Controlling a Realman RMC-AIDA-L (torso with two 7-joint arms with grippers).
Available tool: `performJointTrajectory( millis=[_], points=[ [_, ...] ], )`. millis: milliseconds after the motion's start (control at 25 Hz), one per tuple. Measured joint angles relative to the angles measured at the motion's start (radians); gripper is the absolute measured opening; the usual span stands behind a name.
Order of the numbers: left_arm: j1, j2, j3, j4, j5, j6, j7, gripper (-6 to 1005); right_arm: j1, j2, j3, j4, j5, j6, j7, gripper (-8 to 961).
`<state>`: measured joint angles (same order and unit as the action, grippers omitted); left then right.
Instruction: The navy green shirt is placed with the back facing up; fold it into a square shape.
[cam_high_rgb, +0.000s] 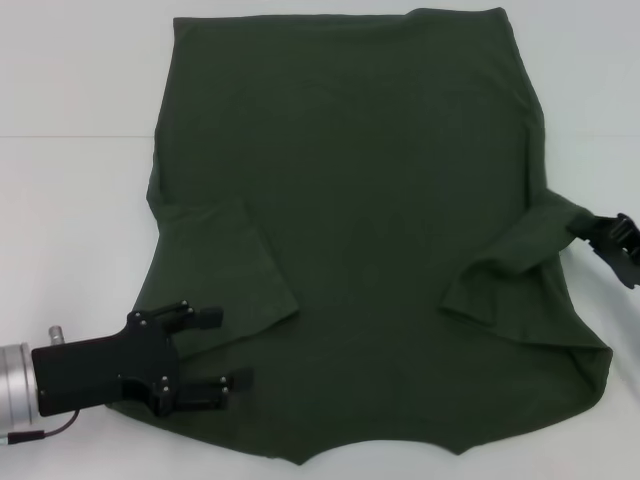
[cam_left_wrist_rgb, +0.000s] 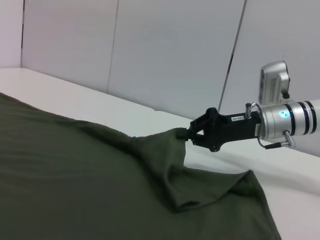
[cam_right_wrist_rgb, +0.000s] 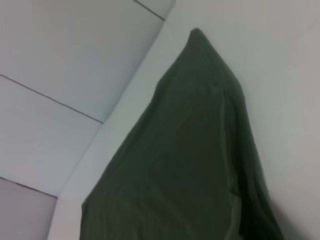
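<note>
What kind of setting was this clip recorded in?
Probably a lab test bench: a plain white table, bare white panel walls, and only the shirt laid out between two robot arms.

The navy green shirt (cam_high_rgb: 370, 230) lies spread across the desk (cam_high_rgb: 70, 180). The left gripper (cam_high_rgb: 215, 350) sits over its near-left corner; the right gripper (cam_high_rgb: 600, 235) meets its right edge (apparently pinching the sleeve there).
</note>
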<state>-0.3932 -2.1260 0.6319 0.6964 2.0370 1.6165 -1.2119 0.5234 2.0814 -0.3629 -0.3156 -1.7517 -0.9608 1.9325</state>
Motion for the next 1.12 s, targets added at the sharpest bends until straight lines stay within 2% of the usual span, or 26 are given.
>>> performJointTrajectory(
  millis=[400,680,800,1120],
  points=[
    [0.001,0.0,-0.001,0.0,0.0,0.01,0.0,907,-0.024,-0.017,0.001,-0.004,0.08,-0.056,-0.004,22],
    [0.004,0.0,-0.002,0.0,0.0,0.011,0.0,907,0.014,-0.023,-0.004,-0.003,0.084,-0.032,0.004,23],
    [0.006,0.0,-0.001,0.0,0.0,0.011,0.0,908,0.043,-0.021,-0.015,0.002,0.079,-0.002,0.004,22],
    [0.012,-0.003,-0.001,0.0,0.0,0.011,0.0,908,0.103,0.002,-0.03,0.006,0.079,0.067,-0.002,20]
  ],
)
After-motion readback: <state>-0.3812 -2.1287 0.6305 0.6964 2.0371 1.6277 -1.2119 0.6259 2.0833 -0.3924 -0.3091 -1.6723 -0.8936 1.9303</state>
